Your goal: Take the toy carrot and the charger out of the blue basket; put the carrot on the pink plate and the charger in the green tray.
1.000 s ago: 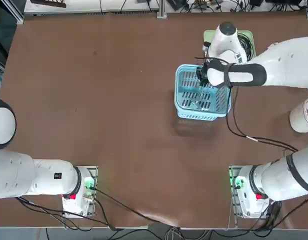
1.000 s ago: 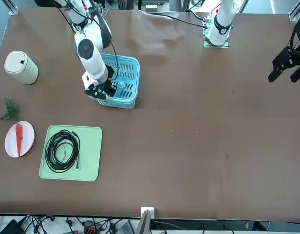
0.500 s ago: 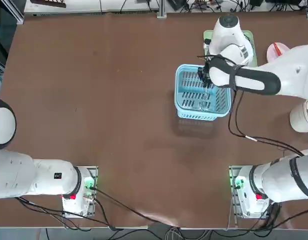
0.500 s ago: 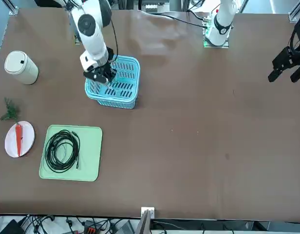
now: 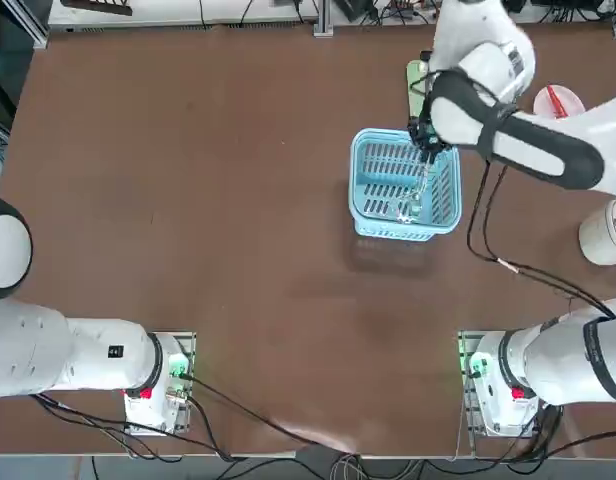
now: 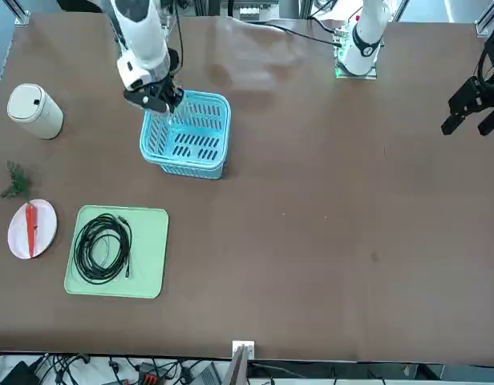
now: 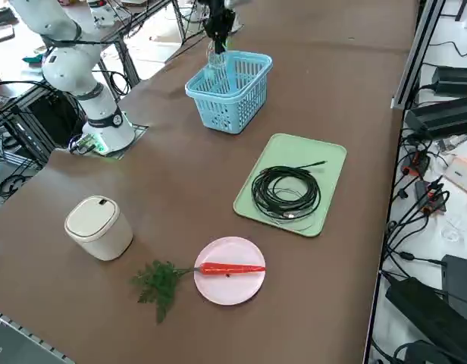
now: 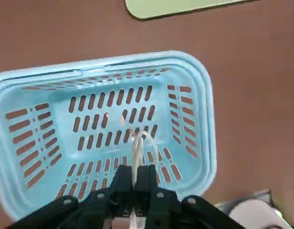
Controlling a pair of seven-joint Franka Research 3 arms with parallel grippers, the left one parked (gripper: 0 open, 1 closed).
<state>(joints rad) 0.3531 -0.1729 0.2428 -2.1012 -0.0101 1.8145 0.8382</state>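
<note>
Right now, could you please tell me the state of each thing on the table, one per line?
Right gripper: above the basket, shut on the charger's cable.
Charger: lifted, cable dangling over the basket.
Blue basket: upright, nothing else seen inside.
Toy carrot: lying on the plate, leaves on the table.
Pink plate: holds the carrot.
Green tray: holds a coiled black cable.
White container: upright, lid shut.

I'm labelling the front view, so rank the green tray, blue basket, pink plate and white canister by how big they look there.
1. green tray
2. blue basket
3. white canister and pink plate look alike, so unranked.
</note>
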